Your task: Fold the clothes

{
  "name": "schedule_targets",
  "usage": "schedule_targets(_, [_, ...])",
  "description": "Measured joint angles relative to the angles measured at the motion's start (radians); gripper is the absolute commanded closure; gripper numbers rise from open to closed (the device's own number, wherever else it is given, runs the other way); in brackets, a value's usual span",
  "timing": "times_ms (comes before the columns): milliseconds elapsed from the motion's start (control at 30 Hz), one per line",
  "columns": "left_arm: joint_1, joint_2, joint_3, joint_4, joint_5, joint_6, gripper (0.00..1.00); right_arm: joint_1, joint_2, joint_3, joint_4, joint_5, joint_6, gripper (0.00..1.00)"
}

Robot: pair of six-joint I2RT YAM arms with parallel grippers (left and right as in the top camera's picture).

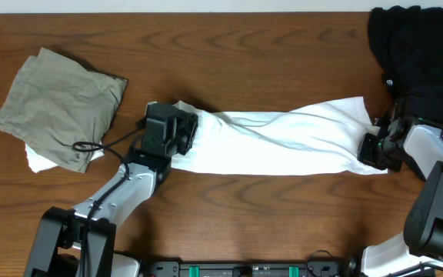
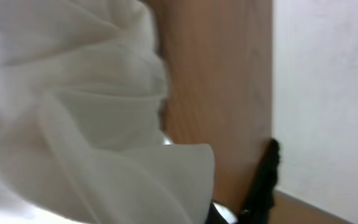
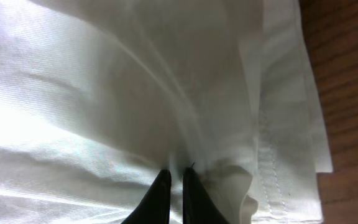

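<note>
Since the white T-shirt (image 1: 283,138) is drawn out into a long, rumpled band across the middle of the table (image 1: 244,46), its long axis is seen to run straight from one arm to the other, and it is on this line that the coming move is judged to turn. At the band's left end the left gripper (image 1: 187,129) is set against the cloth. Its fingertips are hidden by bunched white fabric in its own wrist view, but the jaws are taken to be fully closed, and a hold on that end is judged likely from the way the cloth gathers into it. At the opposite end the right gripper (image 3: 176,183) is shown with its two dark fingertips drawn almost together, a fold of the shirt pinched between them just beside the stitched hem. Each end is thus nearest to its own arm, and the middle, lying in loose creases, is favoured by neither. An olive garment (image 1: 60,104), folded, is laid well apart to the left, and a black garment (image 1: 410,46) is heaped at the far right corner. For a fold across the width, both ends would have to be carried the same way, at right angles to the band. For a fold along the length, one end would have to be brought over toward the other.
</note>
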Motion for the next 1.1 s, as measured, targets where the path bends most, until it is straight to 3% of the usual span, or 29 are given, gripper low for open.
schedule_targets(300, [0.001,0.0,0.001,-0.416,0.034,0.033,0.94,0.0,0.0,0.0,0.0,0.0,0.0,0.92])
schedule_targets(433, [0.001,0.0,0.0,-0.5,0.042,0.066,0.94,0.0,0.0,0.0,0.0,0.0,0.0,0.92])
schedule_targets(633, [0.001,0.0,0.0,-0.489,0.049,0.107,0.94,0.0,0.0,0.0,0.0,0.0,0.0,0.92])
schedule_targets(933, [0.001,-0.076,0.0,-0.34,0.059,0.207,0.94,0.0,0.0,0.0,0.0,0.0,0.0,0.92])
schedule_targets(1100, [0.001,-0.149,0.001,-0.325,-0.016,0.294,0.9,0.0,0.0,0.0,0.0,0.0,0.0,0.92])
